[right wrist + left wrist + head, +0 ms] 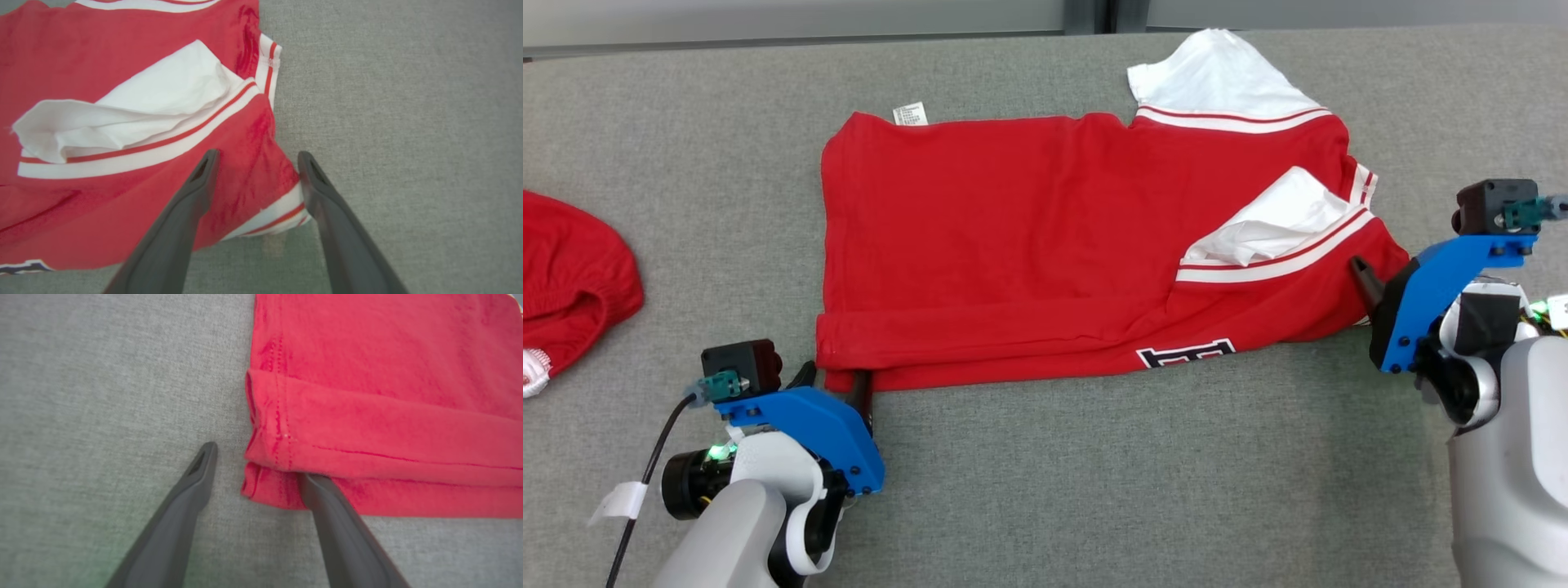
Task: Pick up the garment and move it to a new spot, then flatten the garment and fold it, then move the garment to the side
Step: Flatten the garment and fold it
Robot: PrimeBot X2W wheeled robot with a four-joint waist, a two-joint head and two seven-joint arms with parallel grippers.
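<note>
The garment [1013,245] is a red shirt with white sleeves and white-and-red trim, lying folded lengthwise on the grey table [1094,490]. My left gripper [837,377] is open at its near left corner. In the left wrist view, the right finger [327,506] slips under the folded hem of the garment [388,416], and the other rests on bare cloth-covered table beside it. My right gripper [1368,278] is open at the garment's right end. In the right wrist view, that gripper [258,154] straddles the trimmed corner of the garment [81,228].
Another red piece of clothing [572,269] lies at the table's left edge, apart from the shirt. The table's far edge [768,45] runs along the top, with the upper white sleeve [1217,77] close to it.
</note>
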